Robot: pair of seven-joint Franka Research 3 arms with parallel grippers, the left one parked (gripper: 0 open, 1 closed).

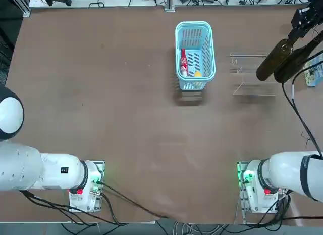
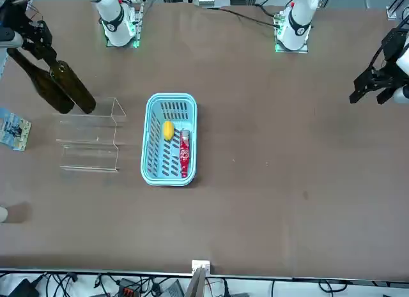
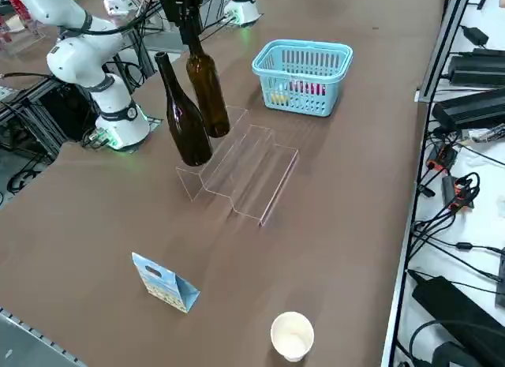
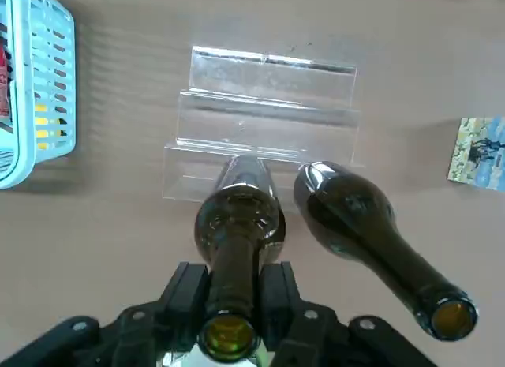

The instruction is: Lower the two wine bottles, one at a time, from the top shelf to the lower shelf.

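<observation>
One wine bottle (image 4: 239,225) is gripped at its neck between the clenched jaws of the right gripper (image 4: 233,292), over the acrylic stand's top shelf (image 3: 207,155); the second bottle (image 4: 371,233) stands just beside it.

Brown table (image 1: 126,134): stand (image 1: 252,76), basket (image 1: 195,53), perhaps cup (image 3: 292,335).

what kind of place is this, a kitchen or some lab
Most likely a robotics lab, not a kitchen: two arms are bolted to a bare brown table, cables and power supplies line its edge, and the right gripper grips a wine bottle.
</observation>
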